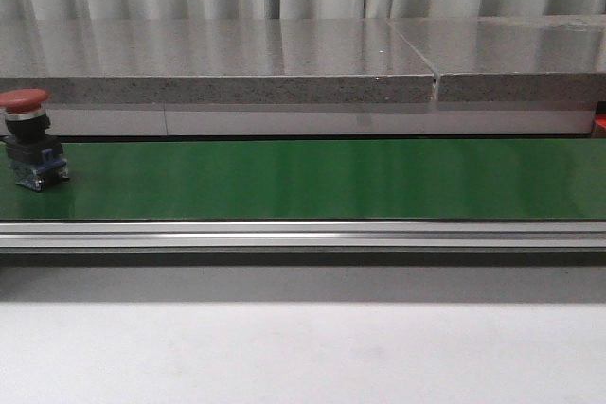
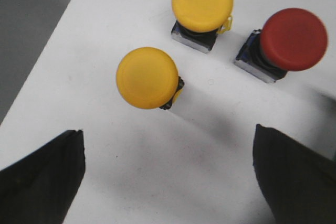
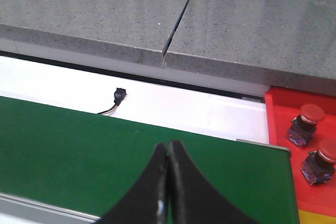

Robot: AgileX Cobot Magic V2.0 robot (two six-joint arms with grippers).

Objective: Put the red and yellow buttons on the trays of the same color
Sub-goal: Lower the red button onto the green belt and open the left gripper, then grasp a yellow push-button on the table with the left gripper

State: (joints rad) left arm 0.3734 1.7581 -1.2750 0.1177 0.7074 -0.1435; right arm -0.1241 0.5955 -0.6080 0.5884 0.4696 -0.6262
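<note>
A red button (image 1: 26,136) stands on the green belt (image 1: 312,179) at the far left of the front view. No gripper shows in that view. In the left wrist view my left gripper (image 2: 168,174) is open and empty above a white surface (image 2: 105,19). Beyond it stand two yellow buttons (image 2: 147,77) (image 2: 202,3) and a red button (image 2: 291,40). In the right wrist view my right gripper (image 3: 168,153) is shut and empty over the green belt (image 3: 79,145). A red tray (image 3: 283,124) beside the belt's end holds two red buttons (image 3: 306,123) (image 3: 321,160). A yellow tray edge (image 3: 317,217) shows nearer to me.
A grey stone ledge (image 1: 284,68) runs behind the belt, with a seam (image 3: 181,17) in it. An aluminium rail (image 1: 303,234) borders the belt's near side. A small black connector with wires (image 3: 118,96) lies on the white strip behind the belt.
</note>
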